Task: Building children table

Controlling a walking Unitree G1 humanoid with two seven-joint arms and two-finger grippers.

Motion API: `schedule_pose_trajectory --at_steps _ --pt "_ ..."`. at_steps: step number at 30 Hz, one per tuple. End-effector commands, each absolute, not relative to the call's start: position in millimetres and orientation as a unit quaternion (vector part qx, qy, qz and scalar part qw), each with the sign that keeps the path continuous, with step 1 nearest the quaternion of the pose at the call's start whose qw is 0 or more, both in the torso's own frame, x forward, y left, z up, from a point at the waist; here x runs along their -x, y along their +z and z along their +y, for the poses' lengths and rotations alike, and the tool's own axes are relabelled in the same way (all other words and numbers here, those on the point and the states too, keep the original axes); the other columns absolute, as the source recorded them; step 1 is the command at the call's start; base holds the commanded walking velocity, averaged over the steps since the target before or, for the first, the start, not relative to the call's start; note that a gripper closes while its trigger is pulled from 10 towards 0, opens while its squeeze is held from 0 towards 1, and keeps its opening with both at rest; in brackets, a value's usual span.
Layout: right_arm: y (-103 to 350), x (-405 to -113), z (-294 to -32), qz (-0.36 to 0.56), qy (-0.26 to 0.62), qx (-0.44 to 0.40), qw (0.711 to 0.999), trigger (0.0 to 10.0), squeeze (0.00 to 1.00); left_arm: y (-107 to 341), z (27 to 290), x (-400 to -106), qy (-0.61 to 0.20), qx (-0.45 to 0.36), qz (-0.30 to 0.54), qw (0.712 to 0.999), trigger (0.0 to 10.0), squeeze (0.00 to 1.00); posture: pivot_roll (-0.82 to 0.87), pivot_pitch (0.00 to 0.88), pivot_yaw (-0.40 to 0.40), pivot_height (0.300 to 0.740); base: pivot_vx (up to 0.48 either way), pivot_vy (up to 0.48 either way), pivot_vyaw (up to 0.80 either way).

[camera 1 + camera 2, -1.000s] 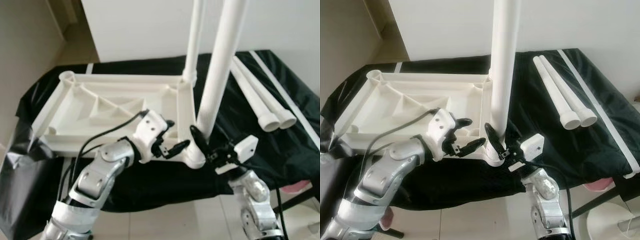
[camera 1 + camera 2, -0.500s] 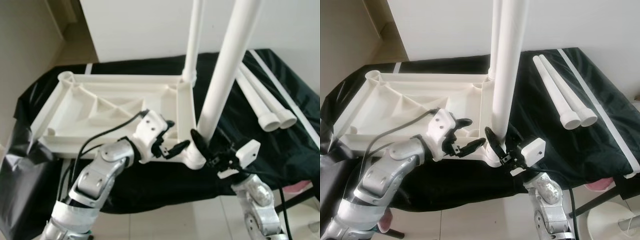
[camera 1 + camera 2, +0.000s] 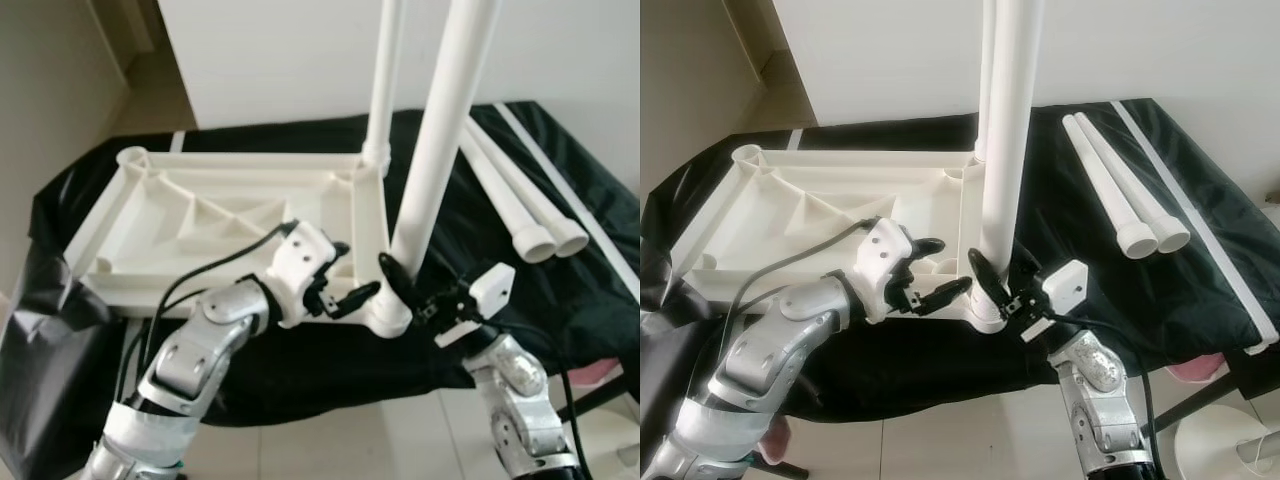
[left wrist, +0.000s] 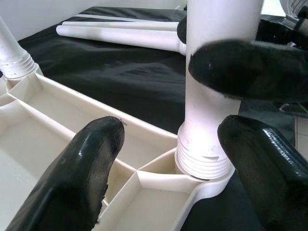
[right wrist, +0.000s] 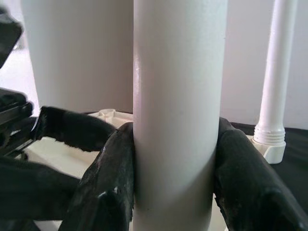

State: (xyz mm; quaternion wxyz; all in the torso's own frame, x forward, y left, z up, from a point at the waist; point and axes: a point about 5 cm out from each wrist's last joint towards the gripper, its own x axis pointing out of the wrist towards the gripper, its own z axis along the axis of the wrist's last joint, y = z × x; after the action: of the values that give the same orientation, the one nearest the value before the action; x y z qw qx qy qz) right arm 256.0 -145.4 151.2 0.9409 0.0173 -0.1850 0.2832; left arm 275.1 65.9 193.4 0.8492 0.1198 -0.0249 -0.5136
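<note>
We lose the tops of both upright legs: the near leg [image 3: 437, 140] and the far leg [image 3: 386, 80] run out past the upper edge of the head views. The two loose legs [image 3: 520, 205] at the upper right are partly covered by the near leg where they pass behind it. The socket at the near leg's foot is largely visible below the right gripper [image 3: 415, 300] (its fingers [image 5: 243, 183] wrap the tube in the right wrist view). At the lower right a pink object [image 3: 605, 372] is partly hidden by the table's black cover, and we cannot tell what it is. Both arms leave through the lower edge.
</note>
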Motion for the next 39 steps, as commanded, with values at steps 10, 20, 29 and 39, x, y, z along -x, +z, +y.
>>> schedule_pose_trajectory --at_steps 10,20,29,39 --pt "95 -253 -172 -0.035 0.217 -0.001 0.976 10.0 0.00 195 64 -271 -0.526 -0.122 -0.025 0.841 10.0 0.00 -0.04 0.113 0.051 0.740 0.000 0.000 0.00" --pt "122 -282 -200 -0.107 0.166 0.054 0.979 10.0 0.00 196 64 -271 -0.526 -0.122 -0.027 0.842 10.0 0.00 -0.04 0.110 0.048 0.740 0.000 0.000 0.00" --pt "126 -288 -202 -0.126 0.172 0.099 0.972 10.0 0.00 198 64 -271 -0.523 -0.122 -0.029 0.843 10.0 0.00 -0.04 0.104 0.047 0.740 0.000 0.000 0.00" --pt "107 -269 -170 -0.123 0.257 0.141 0.948 10.0 0.00 199 64 -271 -0.520 -0.123 -0.032 0.845 10.0 0.00 -0.04 0.100 0.049 0.740 0.000 0.000 0.00"
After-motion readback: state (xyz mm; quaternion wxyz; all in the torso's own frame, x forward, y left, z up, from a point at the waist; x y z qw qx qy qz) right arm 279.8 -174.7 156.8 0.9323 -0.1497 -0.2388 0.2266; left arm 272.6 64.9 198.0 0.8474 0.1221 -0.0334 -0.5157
